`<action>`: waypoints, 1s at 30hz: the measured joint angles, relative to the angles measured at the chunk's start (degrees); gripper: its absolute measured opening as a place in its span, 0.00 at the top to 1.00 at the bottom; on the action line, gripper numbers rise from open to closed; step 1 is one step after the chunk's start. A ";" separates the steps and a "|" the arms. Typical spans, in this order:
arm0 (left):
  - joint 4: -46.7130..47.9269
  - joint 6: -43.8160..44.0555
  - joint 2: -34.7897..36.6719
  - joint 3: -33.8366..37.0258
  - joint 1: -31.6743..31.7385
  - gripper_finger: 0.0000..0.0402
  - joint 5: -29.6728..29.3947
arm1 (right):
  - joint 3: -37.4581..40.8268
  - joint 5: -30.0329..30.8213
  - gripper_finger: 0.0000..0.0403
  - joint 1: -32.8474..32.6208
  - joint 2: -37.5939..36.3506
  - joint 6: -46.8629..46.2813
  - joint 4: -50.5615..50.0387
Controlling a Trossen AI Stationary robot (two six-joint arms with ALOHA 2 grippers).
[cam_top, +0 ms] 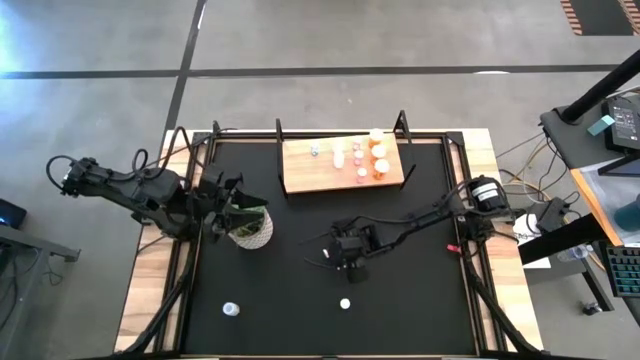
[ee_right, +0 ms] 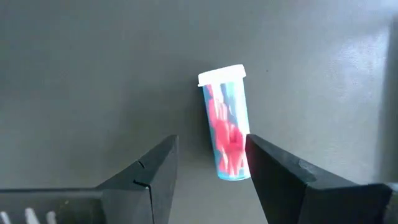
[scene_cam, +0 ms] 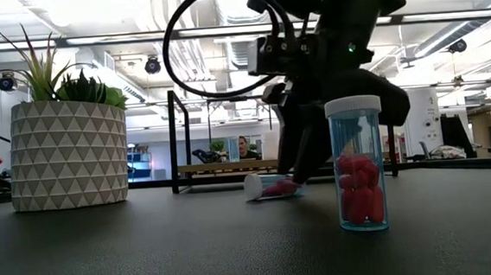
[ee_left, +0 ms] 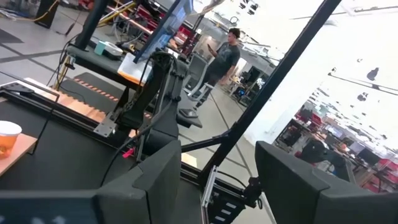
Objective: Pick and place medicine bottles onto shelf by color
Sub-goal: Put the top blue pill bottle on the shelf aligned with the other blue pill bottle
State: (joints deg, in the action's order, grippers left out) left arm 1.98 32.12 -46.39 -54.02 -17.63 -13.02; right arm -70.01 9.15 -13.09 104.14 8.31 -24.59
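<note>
**Right hand low over a fallen pink bottle**

At mid-counter we see our right hand [cam_top: 349, 256] lowered to the black counter [cam_top: 420, 310], its two dark fingers [ee_right: 155, 171] spread partway with a clear gap between them. It holds nothing. A pink-filled bottle [ee_right: 226, 124] with a white cap lies on its side on the counter just ahead of the fingertips, its base end touching or nearly touching the inner edge of one finger, its cap pointing away from the hand. From the low view the same bottle [scene_cam: 271, 186] lies flat beneath the hand, cap off to one side.

Nearer the counter's front edge than the hand, another pink-filled bottle [scene_cam: 357, 164] stands upright with its cap on, apart from the fingers. A further small bottle [cam_top: 231, 309] stands well off toward the left arm's side of the front.

Beyond the hand, at the counter's back, the shelf [cam_top: 310, 172] carries a cluster of white-capped bottles [cam_top: 370, 158], pale and orange ones, gathered toward its right end.

Our left hand [cam_top: 222, 200] hangs beside the potted plant [cam_top: 250, 228], well apart from the right hand. Its fingers [ee_left: 155, 180] stand apart with nothing between them.
</note>
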 joint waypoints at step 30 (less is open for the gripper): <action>-0.14 -1.40 0.11 0.00 0.00 0.53 -0.90 | 4.69 -6.26 0.73 3.46 0.39 0.74 5.56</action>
State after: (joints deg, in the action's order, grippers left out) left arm 1.83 30.72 -46.28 -54.02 -17.63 -13.92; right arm -65.32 2.88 -9.63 104.53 9.05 -19.03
